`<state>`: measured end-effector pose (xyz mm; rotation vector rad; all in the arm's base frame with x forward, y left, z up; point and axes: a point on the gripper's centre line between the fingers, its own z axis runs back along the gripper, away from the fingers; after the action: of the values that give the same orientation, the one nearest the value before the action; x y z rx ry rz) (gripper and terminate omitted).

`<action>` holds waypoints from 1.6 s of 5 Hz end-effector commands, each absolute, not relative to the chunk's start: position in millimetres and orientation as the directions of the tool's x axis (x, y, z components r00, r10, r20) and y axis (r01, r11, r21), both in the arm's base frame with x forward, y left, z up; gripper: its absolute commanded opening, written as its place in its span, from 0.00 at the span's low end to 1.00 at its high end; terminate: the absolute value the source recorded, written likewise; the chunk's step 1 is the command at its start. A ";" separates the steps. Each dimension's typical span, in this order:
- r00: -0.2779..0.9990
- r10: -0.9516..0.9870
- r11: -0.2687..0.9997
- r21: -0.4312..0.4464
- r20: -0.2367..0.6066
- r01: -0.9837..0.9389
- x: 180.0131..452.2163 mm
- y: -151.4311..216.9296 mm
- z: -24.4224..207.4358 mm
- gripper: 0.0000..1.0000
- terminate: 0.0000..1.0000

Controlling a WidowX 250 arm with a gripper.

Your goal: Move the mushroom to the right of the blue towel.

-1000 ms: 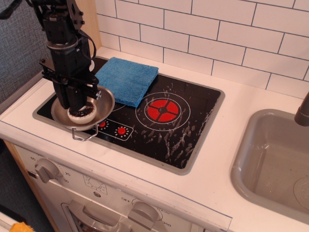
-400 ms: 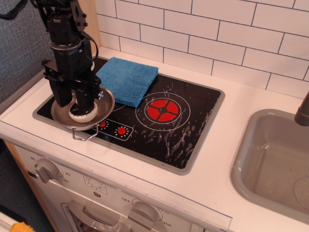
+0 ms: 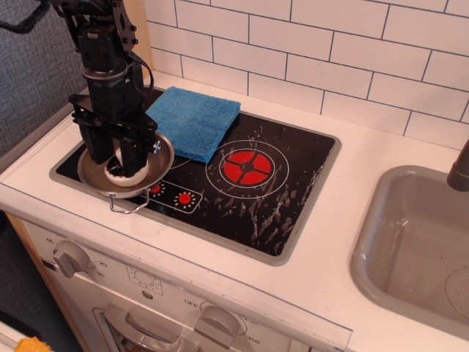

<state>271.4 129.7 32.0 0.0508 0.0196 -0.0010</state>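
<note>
Steel is what your target sits in: the mushroom [image 3: 117, 170] lies in the steel bowl [image 3: 157, 163] at the left of the frame, on the front left corner of the black cooktop [image 3: 278, 198]. In this single overhead view, your gripper [image 3: 115, 161] is down inside the bowl with its two dark fingers [image 3: 133, 155] standing on either side of the mushroom. There is a gap between them, but you cannot tell from here whether they are clamped on it or merely beside it; the mushroom shows plainly below and between them.

The blue towel [image 3: 192, 119] lies just behind the bowl, toward the upper left, flat on the cooktop with one corner reaching toward the red burner [image 3: 247, 168].

By this picture, the task is barely begun. You have reached the mushroom, yet it is not lifted out of the bowl. Left for you: secure the grip, raise it clear of the rim, carry it across the towel and set it down on the towel's right side, near the burner.
</note>
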 end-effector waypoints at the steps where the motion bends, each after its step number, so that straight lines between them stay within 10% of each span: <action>1: 0.999 -0.006 0.999 0.055 0.035 0.004 283.1 134.2 52.9 0.00 0.00; 3: 0.981 -0.051 0.999 0.012 0.188 0.049 311.7 88.8 122.8 0.00 0.00; 7: 0.977 -0.190 0.981 0.045 0.100 0.187 386.7 36.2 44.8 0.00 0.00; 8: 0.977 -0.183 0.982 0.070 0.106 0.177 383.8 40.6 45.5 1.00 0.00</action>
<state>382.9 37.8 30.3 0.0475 -0.0732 -0.1754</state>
